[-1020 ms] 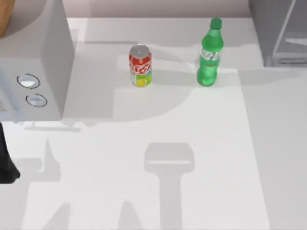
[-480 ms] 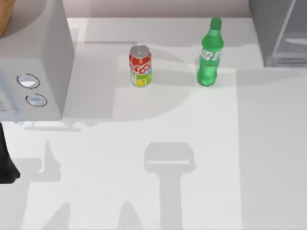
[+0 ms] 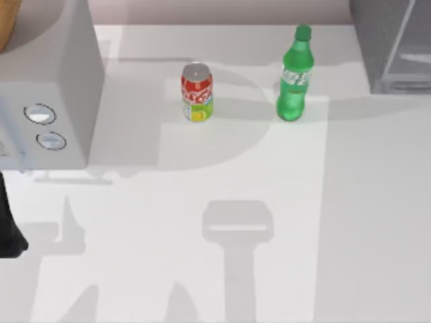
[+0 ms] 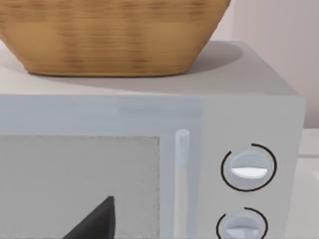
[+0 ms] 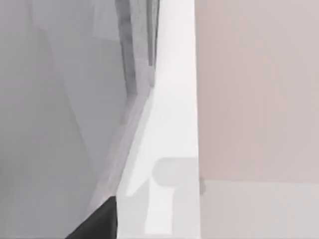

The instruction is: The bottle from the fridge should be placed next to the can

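Bottle (image 3: 295, 77) upright on table (image 3: 202, 269), right of can (image 3: 196, 92), claw states untellable

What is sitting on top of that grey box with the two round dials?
A woven basket rests on the grey box, above its two dials. Its inside cannot be seen; the rim is cut off.

We count 1 bottle (image 3: 295, 77) and 1 can (image 3: 196, 93), both upright on the 1 table (image 3: 202, 175). There is 1 fridge (image 3: 394, 44), and 1 grey box (image 3: 50, 87) with 2 round dials (image 3: 40, 114), carrying 1 woven basket (image 4: 112, 35).
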